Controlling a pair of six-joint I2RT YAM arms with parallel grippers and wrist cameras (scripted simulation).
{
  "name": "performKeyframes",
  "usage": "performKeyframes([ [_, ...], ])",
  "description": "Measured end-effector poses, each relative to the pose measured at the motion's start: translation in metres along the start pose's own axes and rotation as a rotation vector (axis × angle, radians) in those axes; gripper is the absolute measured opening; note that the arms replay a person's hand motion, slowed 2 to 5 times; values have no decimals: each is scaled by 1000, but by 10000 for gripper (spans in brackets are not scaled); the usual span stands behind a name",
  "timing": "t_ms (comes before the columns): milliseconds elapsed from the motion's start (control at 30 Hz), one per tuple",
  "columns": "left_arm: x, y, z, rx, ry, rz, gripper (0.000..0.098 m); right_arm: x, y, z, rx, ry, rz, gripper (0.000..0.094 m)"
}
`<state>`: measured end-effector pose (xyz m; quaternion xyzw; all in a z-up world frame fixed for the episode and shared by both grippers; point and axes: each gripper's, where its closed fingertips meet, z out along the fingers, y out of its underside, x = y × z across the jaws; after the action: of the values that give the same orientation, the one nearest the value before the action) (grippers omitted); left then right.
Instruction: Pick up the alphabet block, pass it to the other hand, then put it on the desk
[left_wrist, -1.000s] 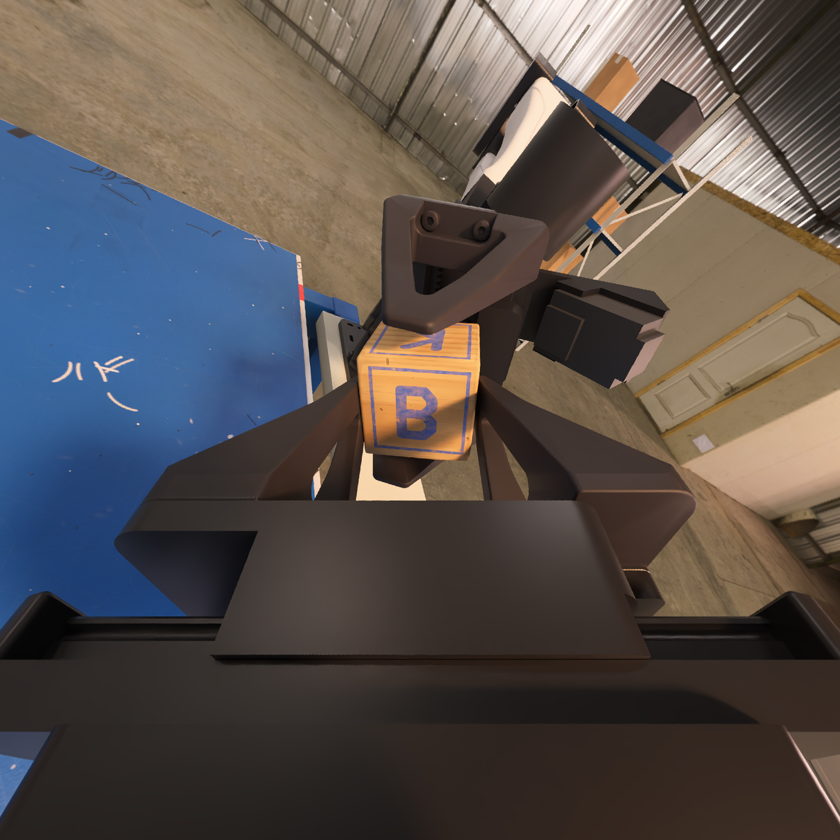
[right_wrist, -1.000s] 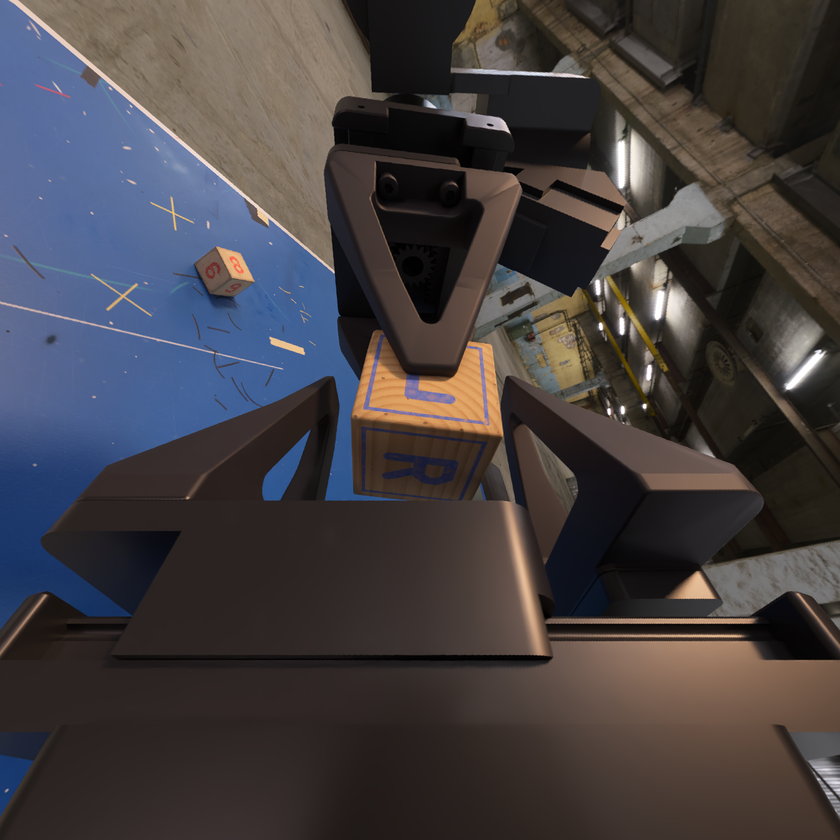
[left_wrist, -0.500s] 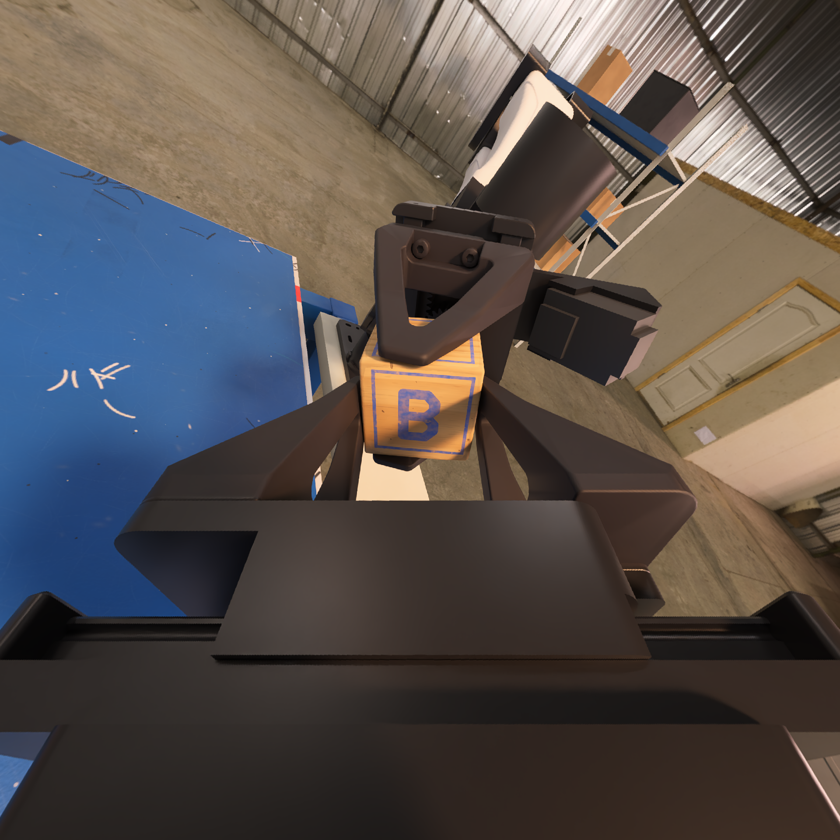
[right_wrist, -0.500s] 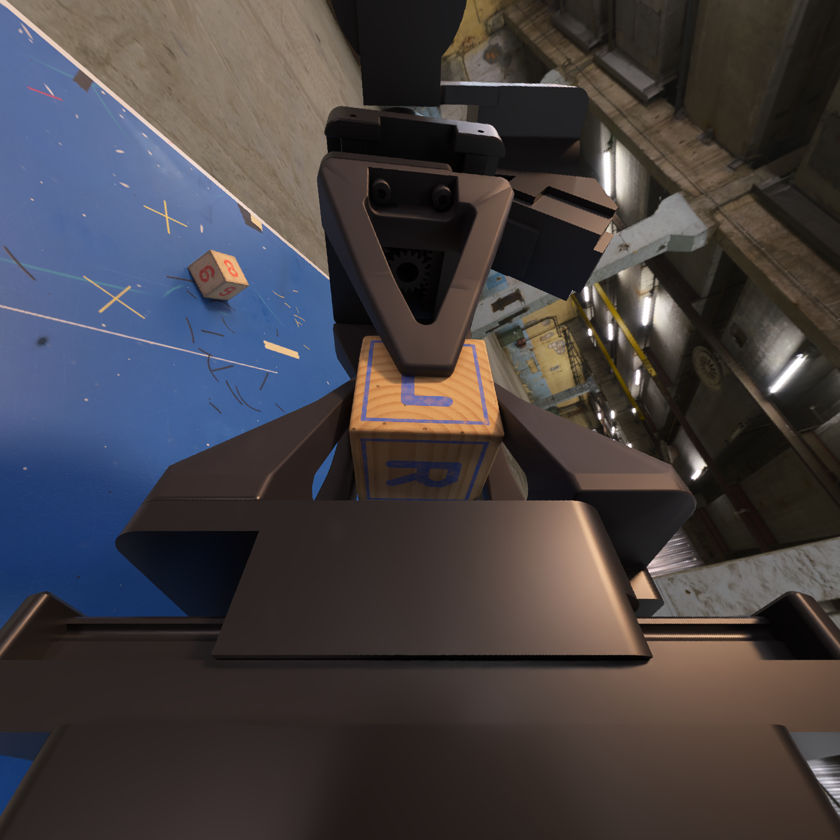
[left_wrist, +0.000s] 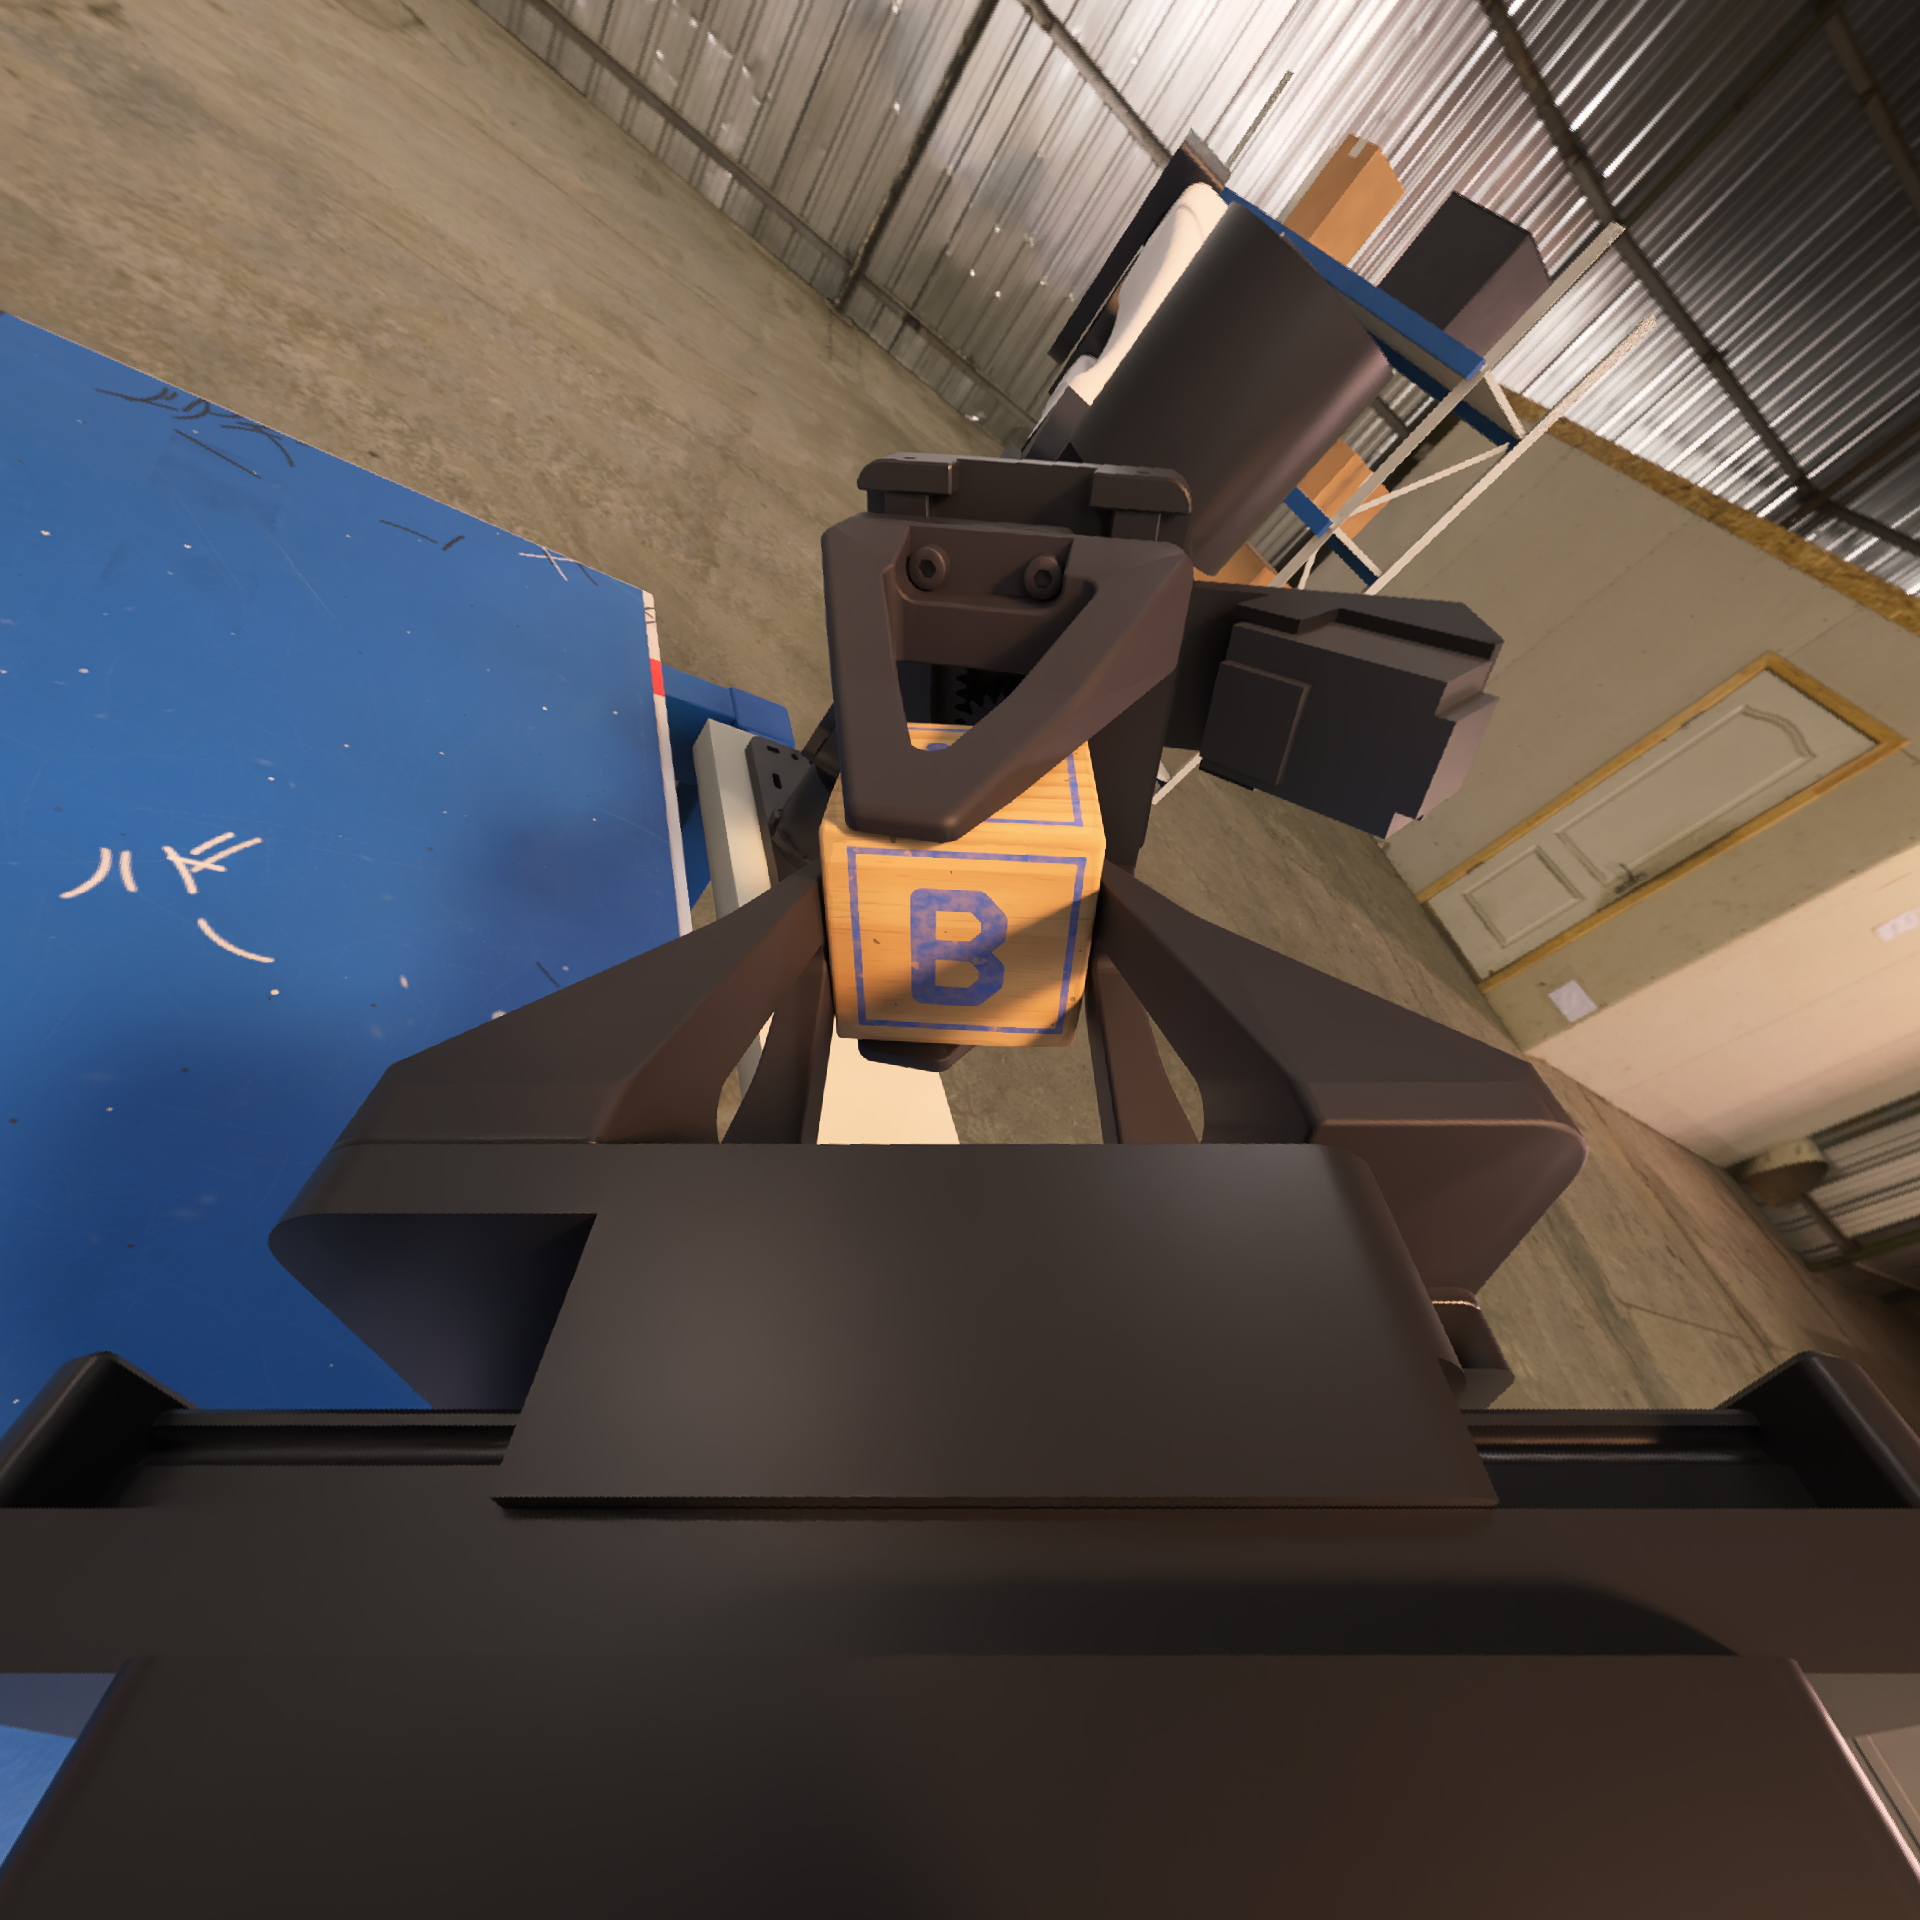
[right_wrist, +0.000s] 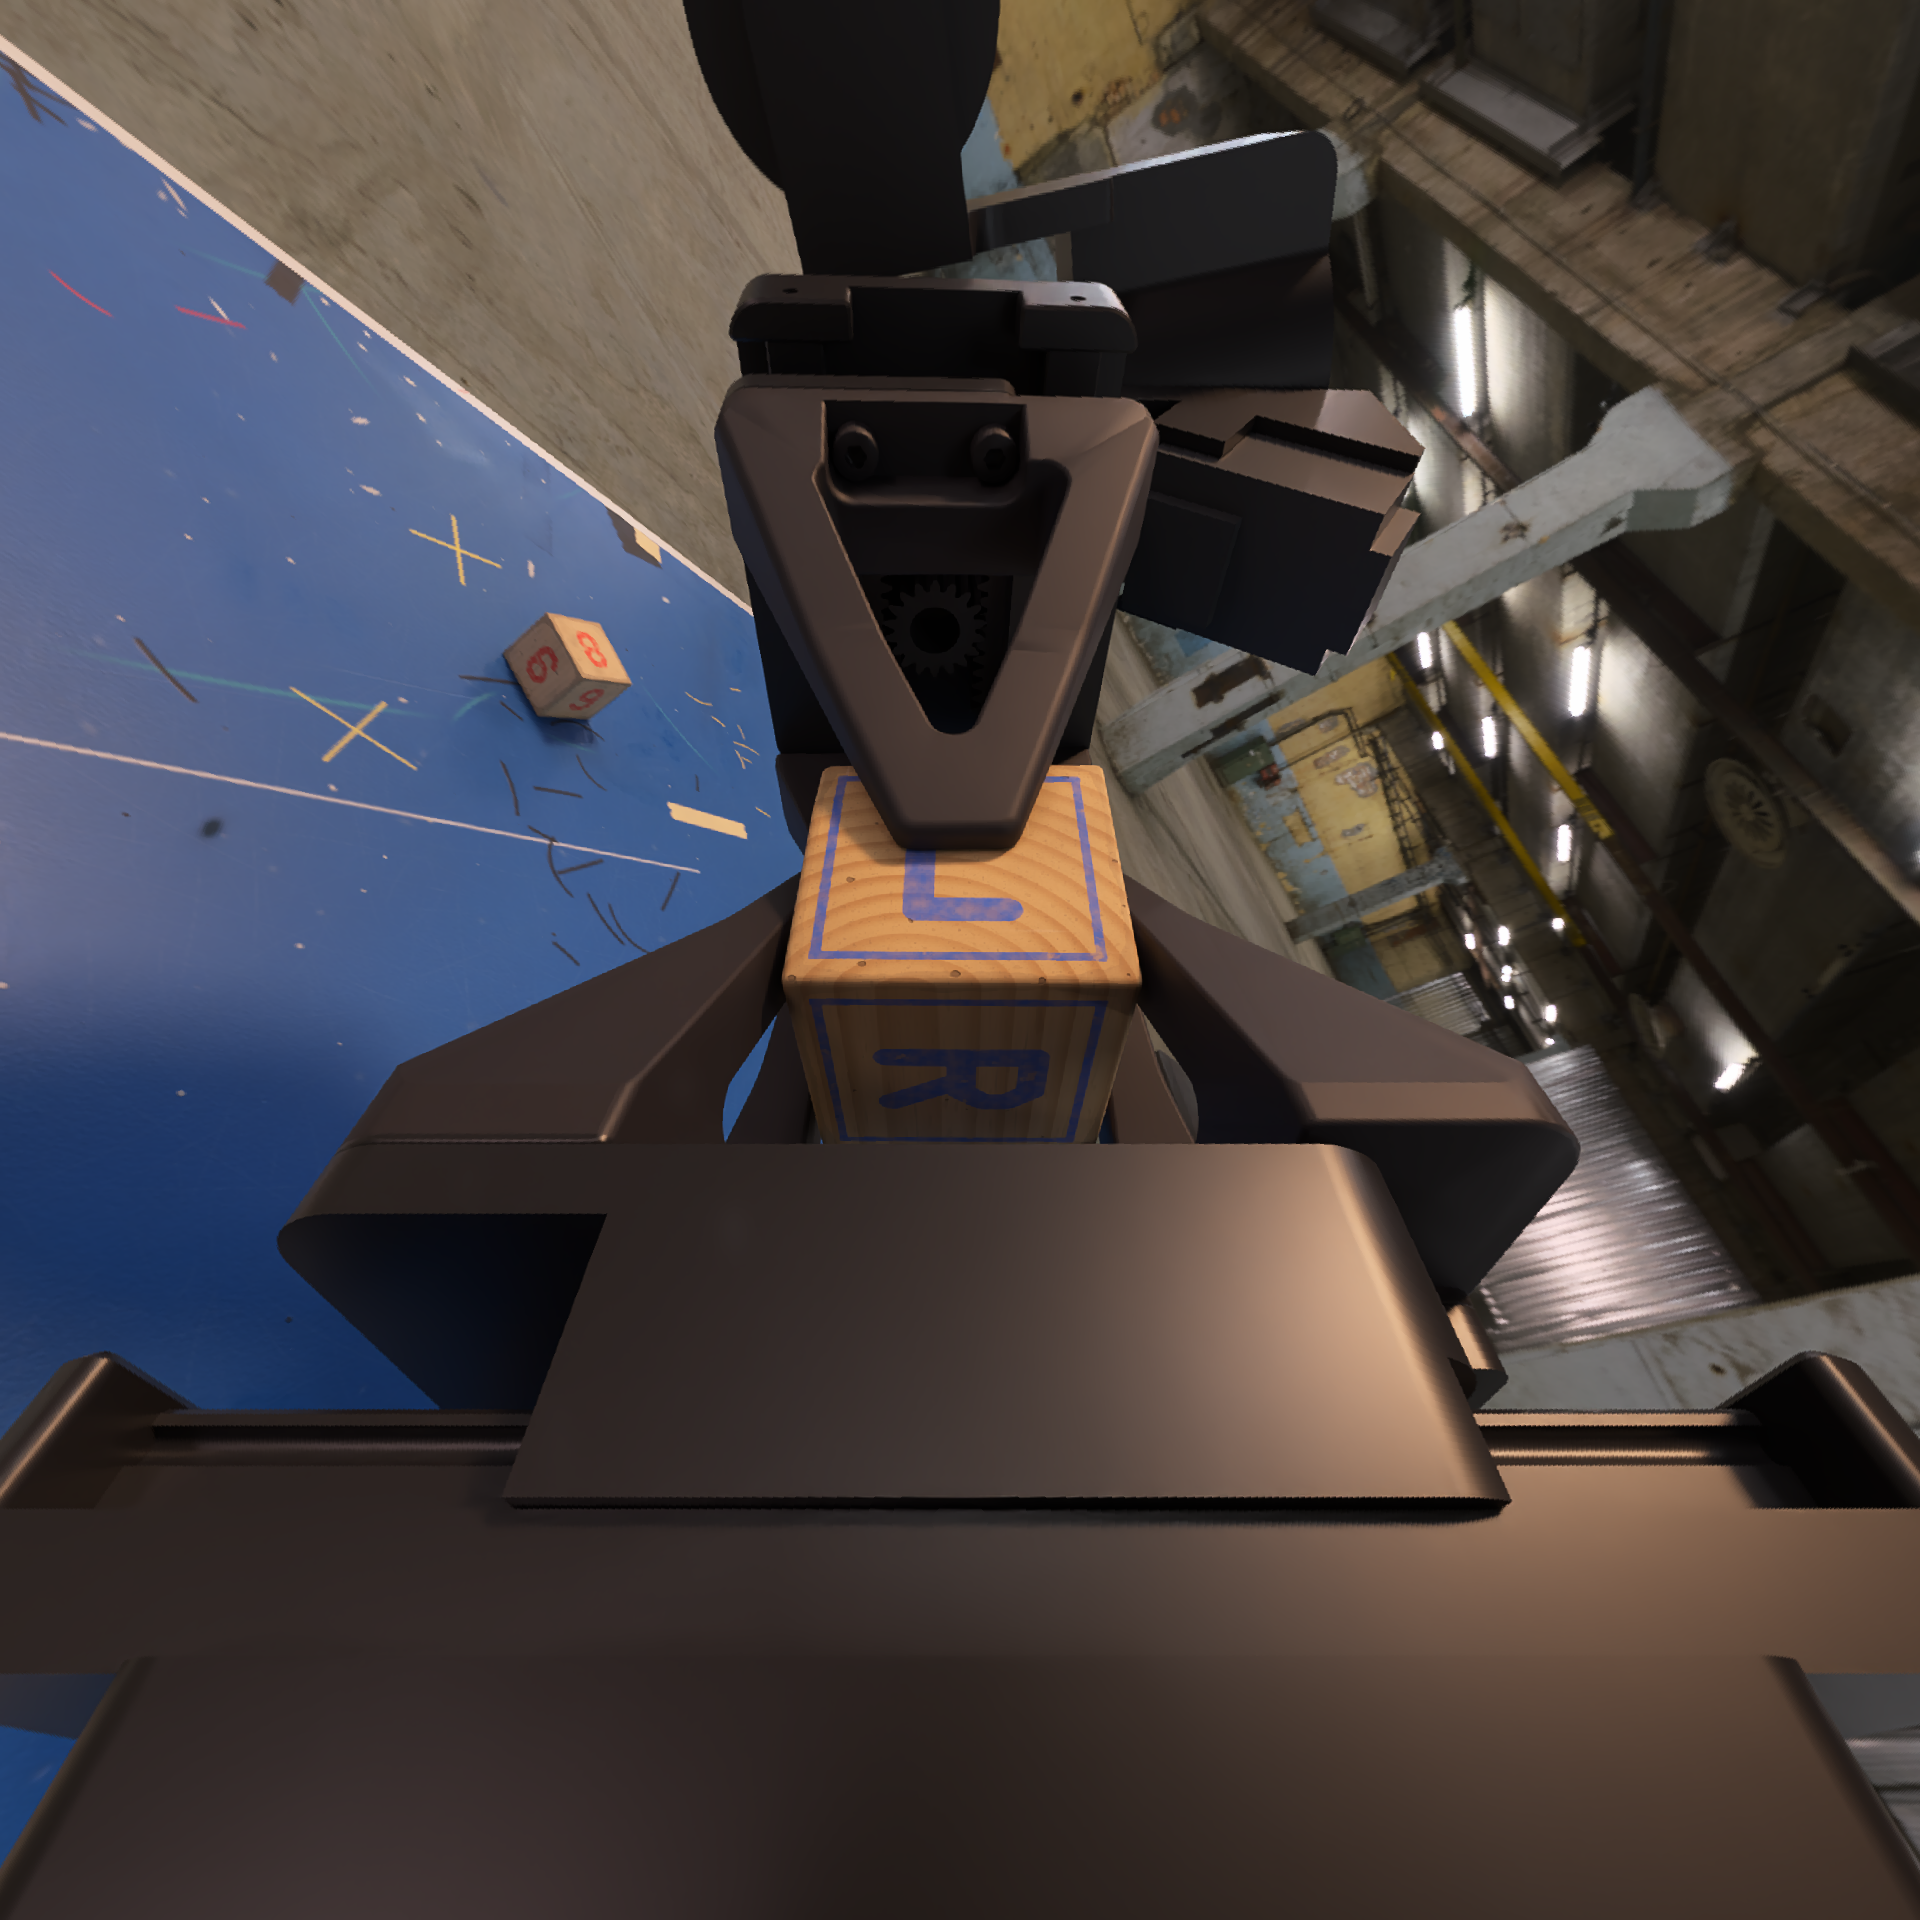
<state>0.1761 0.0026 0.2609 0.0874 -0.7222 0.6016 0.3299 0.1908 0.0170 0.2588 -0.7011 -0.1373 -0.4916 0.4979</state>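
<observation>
The wooden alphabet block (left_wrist: 961, 935) with blue letters hangs in the air between both grippers, off the edge of the blue desk (left_wrist: 312, 779). My left gripper (left_wrist: 961, 914) is shut on its two sides. The right gripper's upper finger (left_wrist: 966, 727) lies over the block's top, facing me. In the right wrist view the block (right_wrist: 956, 935) sits between my right gripper (right_wrist: 961, 997), whose fingers press its sides. The left gripper's finger (right_wrist: 935, 665) lies on the block's top face there.
A small wooden cube with red numbers (right_wrist: 566, 665) lies on the blue desk (right_wrist: 260, 935) near its far edge. Concrete floor, a metal shelf rack with boxes (left_wrist: 1351, 312) and a door lie beyond the desk.
The right gripper's fingers were slightly open around the block earlier and have closed onto its sides. The left gripper has kept its hold. Both arms barely shifted.
</observation>
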Motion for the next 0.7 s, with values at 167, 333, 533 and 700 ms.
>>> performKeyframes([
  [167, -1, -5, -6, 19, -2, 4, 536, 1, 2, -3, -3, -28, 44, 382],
  [333, -5, -9, -18, 54, -43, 17, 694, 10, 13, -10, -53, -36, 90, 382],
  [533, -11, -16, -35, 87, -150, 76, 710, 42, 35, -26, -161, 20, 187, 382],
  [700, -13, -22, -47, 98, -257, 149, 710, 75, 66, -49, -276, 91, 346, 382],
])
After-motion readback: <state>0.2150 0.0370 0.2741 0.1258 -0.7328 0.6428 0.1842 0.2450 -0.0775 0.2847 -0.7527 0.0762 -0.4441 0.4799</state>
